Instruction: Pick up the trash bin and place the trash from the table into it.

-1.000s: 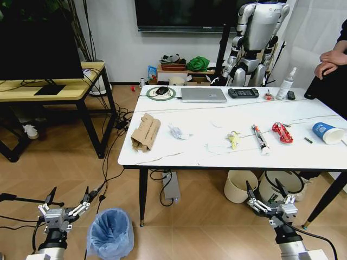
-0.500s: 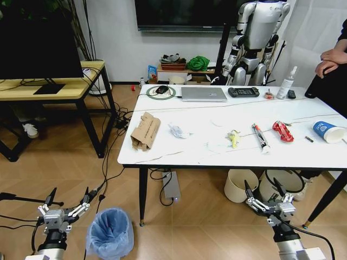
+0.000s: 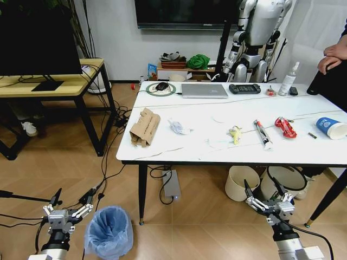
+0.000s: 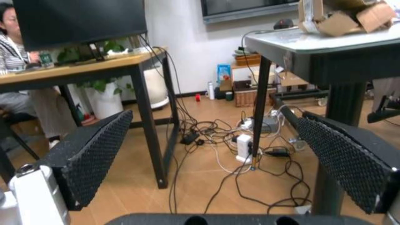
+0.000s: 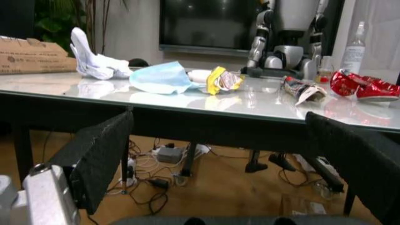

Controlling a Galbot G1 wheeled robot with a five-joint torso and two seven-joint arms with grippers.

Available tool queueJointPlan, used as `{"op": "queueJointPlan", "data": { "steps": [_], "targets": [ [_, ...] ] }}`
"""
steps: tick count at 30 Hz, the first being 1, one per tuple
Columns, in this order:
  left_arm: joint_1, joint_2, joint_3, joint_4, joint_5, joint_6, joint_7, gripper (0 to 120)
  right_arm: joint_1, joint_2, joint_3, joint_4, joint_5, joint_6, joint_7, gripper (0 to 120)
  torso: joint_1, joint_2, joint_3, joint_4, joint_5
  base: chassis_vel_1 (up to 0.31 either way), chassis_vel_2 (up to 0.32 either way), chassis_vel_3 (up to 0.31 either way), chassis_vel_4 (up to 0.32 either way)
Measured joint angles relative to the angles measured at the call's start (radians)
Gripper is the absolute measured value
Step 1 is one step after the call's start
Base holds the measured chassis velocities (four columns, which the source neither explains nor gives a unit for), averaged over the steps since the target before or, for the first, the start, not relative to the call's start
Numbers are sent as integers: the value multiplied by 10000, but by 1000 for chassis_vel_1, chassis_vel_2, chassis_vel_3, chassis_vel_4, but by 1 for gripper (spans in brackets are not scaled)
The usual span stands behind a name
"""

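Low at the left of the head view, the left gripper (image 3: 69, 208) hangs near the floor with its fingers spread wide and nothing between them. Just to its right, on the wooden floor, stands the trash bin (image 3: 109, 232), a small round bin lined with a crinkled light-blue bag, upright with its mouth facing up. The bin sits beside this gripper and slightly below it, close to the table's front left leg, so the left arm is by far the nearer one for lifting it. Above and farther right stretches the white table (image 3: 179, 153), still carrying the trash: a flattened cardboard box (image 3: 143, 128), a crumpled white wrapper (image 3: 177, 127), a yellow scrap (image 3: 235, 134), a white tube (image 3: 262, 134), a crushed red can (image 3: 286, 127) and a blue paper cup (image 3: 329, 127) lying on its side near the right edge. Low at the right, the right gripper (image 3: 270, 200) hovers below the table's front edge, also wide open and empty, well apart from the bin.
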Motion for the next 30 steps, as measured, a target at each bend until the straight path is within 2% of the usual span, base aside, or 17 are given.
{"op": "queueJointPlan", "data": {
  "steps": [30],
  "targets": [
    [-58,90,13,171,-165,183,40,100,161,0,-35,-504,-148,141,-9,100,-592,-1393,-805,0,0,0,0,0,0]
  ]
}}
